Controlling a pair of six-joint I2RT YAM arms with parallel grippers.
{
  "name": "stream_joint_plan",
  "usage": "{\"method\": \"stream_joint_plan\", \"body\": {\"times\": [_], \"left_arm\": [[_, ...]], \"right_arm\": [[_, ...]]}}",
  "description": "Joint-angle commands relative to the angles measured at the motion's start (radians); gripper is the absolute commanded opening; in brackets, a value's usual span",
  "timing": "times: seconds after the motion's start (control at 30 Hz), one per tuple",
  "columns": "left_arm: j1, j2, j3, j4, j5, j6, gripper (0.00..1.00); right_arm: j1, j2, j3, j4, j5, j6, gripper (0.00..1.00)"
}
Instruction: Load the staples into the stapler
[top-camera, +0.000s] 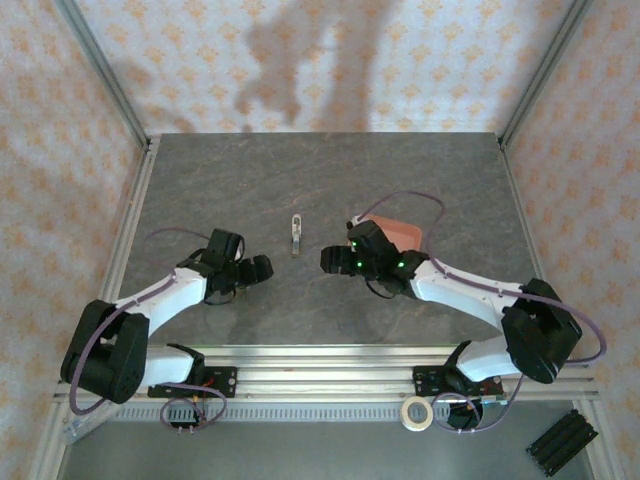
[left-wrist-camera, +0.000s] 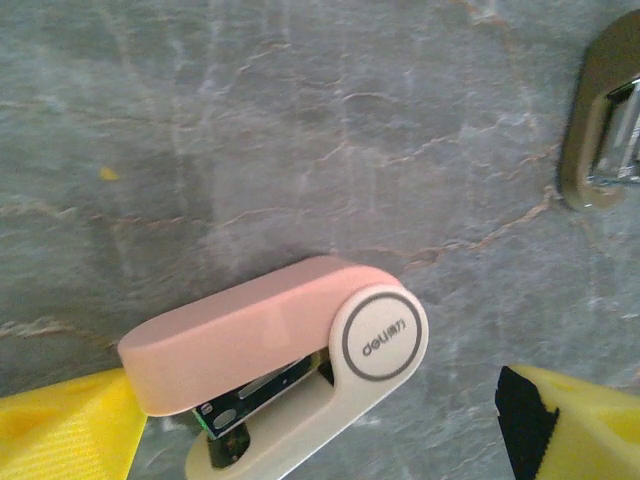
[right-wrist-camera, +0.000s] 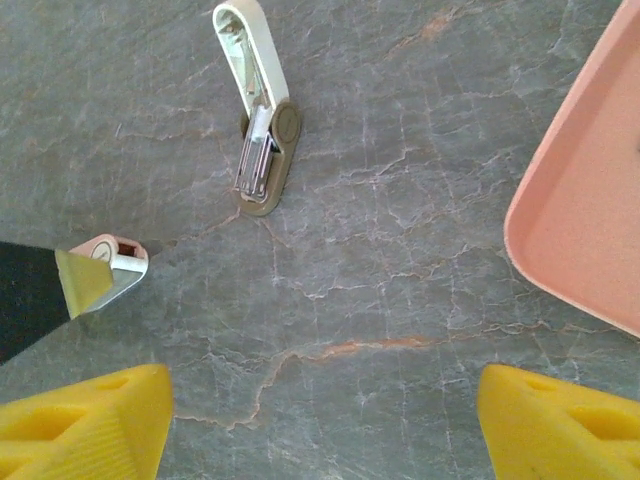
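A pale pink and white stapler (left-wrist-camera: 290, 360), closed, lies on the table between the yellow fingers of my left gripper (left-wrist-camera: 318, 410). The left finger (left-wrist-camera: 60, 430) is at its pink end; the right finger (left-wrist-camera: 570, 420) stands clear of it. In the right wrist view this stapler (right-wrist-camera: 110, 255) peeks out beside the left gripper's finger. A second stapler (top-camera: 296, 235) (right-wrist-camera: 258, 110) (left-wrist-camera: 605, 120) lies swung open at mid-table, its metal channel showing. My left gripper (top-camera: 258, 270) sits left of it. My right gripper (top-camera: 332, 262) (right-wrist-camera: 325, 420) hangs open over bare table. The staples are out of view.
A salmon-pink tray (top-camera: 402, 232) (right-wrist-camera: 590, 200) lies right of the open stapler, partly behind the right arm. A roll of tape (top-camera: 417, 412) and a black block (top-camera: 562, 442) rest below the table's near rail. Metal posts frame the table's sides.
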Motion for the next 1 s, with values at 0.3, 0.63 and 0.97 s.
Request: {"method": "stream_joint_plan", "body": {"times": [0.3,0.63,0.97], "left_arm": [[-0.082,0.028,0.019,0.12,0.069,-0.028,0.91],[0.025,-0.25,-0.034,-0.014,-0.026,-0.014,0.94],[0.188,-0.297,-0.048,-0.107,0.001,-0.014,0.97]], "right_arm": [[0.043,0.037,0.077,0.001,-0.016,-0.114,0.8],[0.071,0.14,0.201,-0.046,-0.122,-0.41,0.8],[0.141,0.412,0.467,-0.25,-0.201,-0.917,0.83]]}}
